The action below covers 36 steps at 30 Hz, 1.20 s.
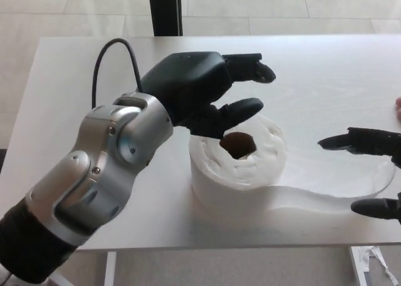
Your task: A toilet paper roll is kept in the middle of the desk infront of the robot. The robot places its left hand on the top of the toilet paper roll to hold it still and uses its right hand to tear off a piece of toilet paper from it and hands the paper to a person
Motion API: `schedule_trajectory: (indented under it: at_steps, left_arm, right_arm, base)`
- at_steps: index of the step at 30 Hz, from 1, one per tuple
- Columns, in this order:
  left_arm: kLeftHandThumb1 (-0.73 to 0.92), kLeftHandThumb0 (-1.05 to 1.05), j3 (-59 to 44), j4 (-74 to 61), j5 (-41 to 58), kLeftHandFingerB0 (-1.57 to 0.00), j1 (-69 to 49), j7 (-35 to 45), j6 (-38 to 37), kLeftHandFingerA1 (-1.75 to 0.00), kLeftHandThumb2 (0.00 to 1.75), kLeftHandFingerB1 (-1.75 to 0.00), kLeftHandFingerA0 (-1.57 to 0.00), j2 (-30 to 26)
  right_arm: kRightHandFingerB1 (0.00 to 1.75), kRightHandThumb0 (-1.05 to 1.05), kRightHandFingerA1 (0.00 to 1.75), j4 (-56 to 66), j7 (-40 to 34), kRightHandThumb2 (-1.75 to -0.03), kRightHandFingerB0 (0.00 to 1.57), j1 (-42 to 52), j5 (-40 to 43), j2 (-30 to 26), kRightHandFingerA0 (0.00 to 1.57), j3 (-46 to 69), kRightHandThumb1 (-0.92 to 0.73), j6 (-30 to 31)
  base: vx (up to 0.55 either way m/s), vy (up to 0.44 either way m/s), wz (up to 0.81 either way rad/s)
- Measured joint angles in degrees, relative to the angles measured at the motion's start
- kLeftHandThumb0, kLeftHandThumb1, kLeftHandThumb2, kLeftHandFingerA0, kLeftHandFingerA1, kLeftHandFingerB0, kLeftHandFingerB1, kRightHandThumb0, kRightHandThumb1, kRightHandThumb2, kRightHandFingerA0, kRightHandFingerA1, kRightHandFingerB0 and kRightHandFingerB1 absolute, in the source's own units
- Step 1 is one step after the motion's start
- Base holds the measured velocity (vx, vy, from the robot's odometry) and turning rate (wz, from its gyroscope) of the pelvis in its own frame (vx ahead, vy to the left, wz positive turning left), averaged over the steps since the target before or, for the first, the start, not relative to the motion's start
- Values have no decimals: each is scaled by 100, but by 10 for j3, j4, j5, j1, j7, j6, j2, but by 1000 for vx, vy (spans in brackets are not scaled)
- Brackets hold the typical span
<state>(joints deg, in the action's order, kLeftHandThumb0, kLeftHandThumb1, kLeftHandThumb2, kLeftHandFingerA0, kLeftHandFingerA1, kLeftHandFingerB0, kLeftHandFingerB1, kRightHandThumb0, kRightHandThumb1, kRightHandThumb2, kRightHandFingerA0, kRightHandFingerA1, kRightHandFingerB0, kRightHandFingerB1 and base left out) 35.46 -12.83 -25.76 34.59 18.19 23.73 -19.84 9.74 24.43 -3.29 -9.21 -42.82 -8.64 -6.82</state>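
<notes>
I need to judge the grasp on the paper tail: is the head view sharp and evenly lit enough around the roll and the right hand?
Head view: soft overall; the white toilet paper roll and its loose tail nearly blend into the pale desk, with only faint shadow marking their edges. The right hand is cut off by the frame edge, while the left hand is dark and clear.

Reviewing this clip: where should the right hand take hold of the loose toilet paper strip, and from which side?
Probably near the strip's free end at the desk's right edge, approaching from the right. The right hand is open there, fingers above and below the strip. The left hand hovers over the roll, so pinching far from it leaves room to tear.
</notes>
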Motion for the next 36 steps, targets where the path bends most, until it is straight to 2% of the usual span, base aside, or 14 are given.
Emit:
schedule_trajectory:
  at_steps: [2, 5, 7, 10, 12, 13, 20, 22, 23, 28, 31, 32, 34, 36]
  left_arm:
    - [81, -66, 8, -5, -15, -35, -8, 0, 8, -51, 64, -41, -27, 0]
    - [63, -70, 23, -7, -36, -37, -20, 1, 18, -57, 99, -57, -24, -1]
    - [76, -66, 35, -6, -52, -40, -32, 0, 19, -52, 64, -42, -29, -4]
    - [61, -67, 55, 6, -74, -38, -43, -7, 18, -57, 98, -57, -23, -6]
    - [76, -63, 65, 17, -89, -40, -47, -20, 15, -53, 64, -43, -31, -4]
    - [64, -67, 69, 23, -97, -35, -49, -30, 12, -56, 98, -55, -23, -2]
    - [65, -68, 94, 65, -137, -34, -56, -76, 1, -54, 101, -55, -20, 19]
    - [82, -62, 98, 74, -146, -35, -58, -87, -2, -49, 64, -41, -26, 24]
    - [66, -68, 100, 78, -149, -33, -58, -91, -3, -55, 102, -55, -19, 26]
    - [83, -61, 107, 96, -168, -35, -59, -113, -5, -50, 64, -41, -27, 42]
    - [84, -61, 109, 103, -175, -34, -59, -122, -6, -50, 65, -41, -27, 48]
    - [84, -62, 110, 104, -178, -34, -59, -124, -6, -49, 65, -41, -27, 50]
    - [83, -63, 109, 106, -182, -36, -59, -129, -6, -49, 65, -41, -27, 53]
    - [67, -68, 109, 106, -185, -34, -59, -134, -6, -54, 103, -55, -20, 56]
  right_arm:
    - [33, -68, 44, 6, 4, -59, 29, 0, -11, -2, 21, -6, -63, 3]
    - [34, -67, 47, 9, 7, -59, 28, 0, -26, -2, 20, -14, -64, 6]
    - [34, -68, 48, 10, 7, -59, 27, 0, -40, -2, 19, -20, -64, 7]
    - [37, -69, 53, 10, 6, -60, 26, 0, -59, -2, 17, -25, -65, 9]
    - [37, -65, 54, 9, 5, -59, 26, 0, -75, -2, 17, -31, -65, 11]
    - [33, -60, 46, 9, 3, -61, 26, 0, -85, -2, 18, -35, -65, 12]
    - [30, -60, 42, 6, -14, -60, 26, 4, -144, 1, 21, -55, -64, 30]
    - [30, -62, 42, 6, -21, -60, 23, 5, -161, 5, 18, -60, -65, 37]
    - [31, -62, 44, 6, -23, -62, 24, 5, -167, 6, 20, -62, -65, 40]
    - [30, -62, 42, 5, -44, -59, 26, 7, -212, 30, 29, -76, -62, 61]
    - [31, -54, 51, 4, -58, -59, 33, 7, -236, 46, 49, -85, -62, 72]
    - [34, -46, 131, 2, -64, -60, 39, 7, -243, 50, 81, -87, -66, 75]
    - [36, -35, 162, -5, -80, -62, 46, 7, -256, 64, 100, -90, -73, 79]
    - [56, -36, 135, -12, -98, -99, 40, 7, -267, 79, 119, -91, -61, 82]
  base:
    - [0, 0, 0]
    - [0, 0, 0]
    - [0, 0, 0]
    - [0, 0, 0]
    - [0, 0, 0]
    - [0, 0, 0]
    - [0, 0, 0]
    - [0, 0, 0]
    - [0, 0, 0]
    - [0, 0, 0]
    - [0, 0, 0]
    - [0, 0, 0]
    - [0, 0, 0]
    - [0, 0, 0]
